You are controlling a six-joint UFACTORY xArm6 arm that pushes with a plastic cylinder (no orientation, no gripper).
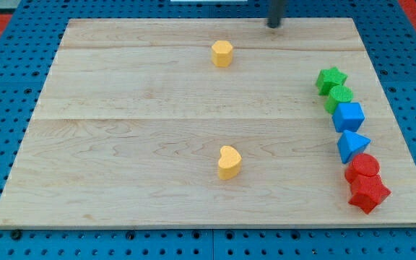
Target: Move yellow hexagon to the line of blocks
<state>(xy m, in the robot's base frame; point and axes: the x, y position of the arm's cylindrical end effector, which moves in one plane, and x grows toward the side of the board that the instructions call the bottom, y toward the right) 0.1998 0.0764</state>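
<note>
The rod carries no claw, so there is nothing to open or close; the tip [274,26] sits at the view's top edge of the counter [121,144], right of centre and touching no block. Nearest to it is the yellow hexagon [222,53], to the tip's left and slightly lower in the view, well apart from it. The line of blocks runs down the view's right side: green star [331,79], green cylinder [341,96], blue cube [349,116], blue triangle [352,145], red cylinder [365,167], red star [367,193], each touching or just beside its neighbour. A yellow heart [228,162] lies near the view's bottom centre, clear of the likely path. Judgement: the push must go rightward, so the tip should first pass around to the hexagon's left side, contact it centrally to avoid spin, and slow near the green star so the row is not scattered.
</note>
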